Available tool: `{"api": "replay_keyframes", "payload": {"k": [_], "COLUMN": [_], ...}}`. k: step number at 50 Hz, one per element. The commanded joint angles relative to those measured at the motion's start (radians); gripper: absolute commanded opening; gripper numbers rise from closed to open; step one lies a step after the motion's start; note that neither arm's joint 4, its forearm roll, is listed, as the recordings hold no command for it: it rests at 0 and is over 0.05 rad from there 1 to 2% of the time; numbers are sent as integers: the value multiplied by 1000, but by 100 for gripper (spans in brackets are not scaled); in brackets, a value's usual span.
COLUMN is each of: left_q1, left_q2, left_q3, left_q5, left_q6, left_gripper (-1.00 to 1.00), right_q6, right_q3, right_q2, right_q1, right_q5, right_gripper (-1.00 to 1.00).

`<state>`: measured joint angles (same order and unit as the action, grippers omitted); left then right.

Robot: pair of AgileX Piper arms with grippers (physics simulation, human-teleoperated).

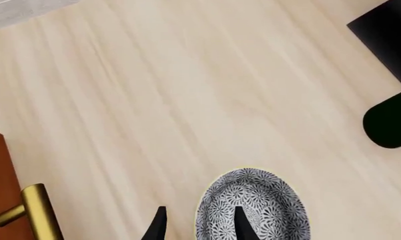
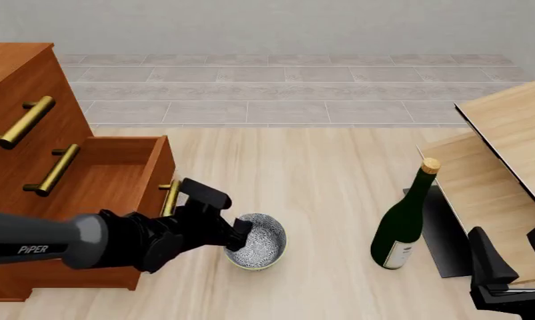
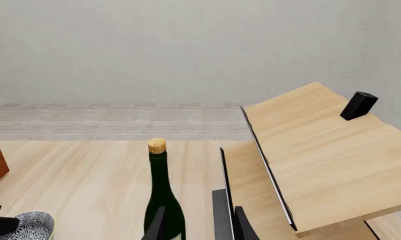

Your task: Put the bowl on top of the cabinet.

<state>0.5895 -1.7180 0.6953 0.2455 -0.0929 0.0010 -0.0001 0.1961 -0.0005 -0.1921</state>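
Observation:
The bowl (image 2: pixel 265 245) stands on the light wood floor just right of the cabinet's open bottom drawer (image 2: pixel 116 175); its inside is grey-white and speckled. My left gripper (image 2: pixel 240 235) is down at the bowl's left rim. In the left wrist view the bowl (image 1: pixel 270 202) has one finger (image 1: pixel 243 224) over its inside and the other outside, so the open left gripper (image 1: pixel 200 226) straddles the rim. The reddish-brown cabinet (image 2: pixel 19 87) fills the left side. My right gripper (image 2: pixel 507 237) stands open at the lower right, holding nothing.
A dark green wine bottle (image 2: pixel 403 227) with a cork stands right of the bowl, straight ahead of the right gripper (image 3: pixel 200 225). Pale light-wood furniture (image 2: pixel 507 140) with a dark base leans at the right. Brass handles (image 2: pixel 19 123) stick out from the cabinet front.

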Motion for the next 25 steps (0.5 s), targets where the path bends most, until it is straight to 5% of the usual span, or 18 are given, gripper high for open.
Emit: {"api": "replay_keyframes", "payload": {"k": [1,25], "left_q1": [-1,5], "left_q2": [-16,-44], "left_q3": [3,4], "left_q5": [9,22], "left_q6": [5,9], "left_gripper": [100,100], "right_q6": [0,0], "right_q3": [0,0], "right_q2": [0,0], "right_q1": [0,0], "right_q5": [0,0], "right_gripper": [100,100]}}
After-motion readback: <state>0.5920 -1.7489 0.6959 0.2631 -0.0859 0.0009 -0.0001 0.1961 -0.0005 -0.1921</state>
